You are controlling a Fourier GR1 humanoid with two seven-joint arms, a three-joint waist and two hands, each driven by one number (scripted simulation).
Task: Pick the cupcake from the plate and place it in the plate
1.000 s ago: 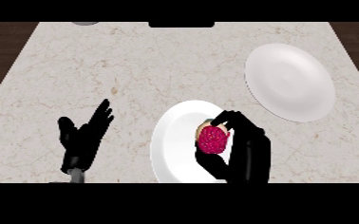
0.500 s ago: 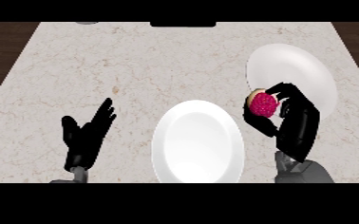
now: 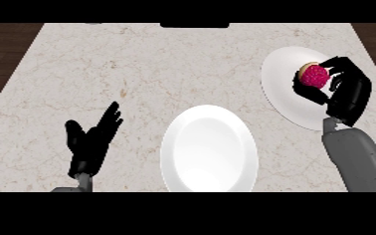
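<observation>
A cupcake with pink frosting (image 3: 315, 75) is held over the far right white plate (image 3: 289, 97). My right hand (image 3: 345, 90) is shut on it, fingers and thumb curled round its sides. Whether the cupcake touches the plate I cannot tell. A second white plate (image 3: 209, 152) lies bare near the front middle of the counter. At the lower left my left hand (image 3: 90, 142) rests open with fingers up, apart from both plates.
The counter is pale speckled stone (image 3: 147, 69) with dark wood floor past its left and right edges. A dark object (image 3: 195, 25) sits at the counter's back edge.
My right hand has carried the cupcake from the front plate up and to the right, over the far right plate. The front plate now holds nothing. The left hand has stayed put.
</observation>
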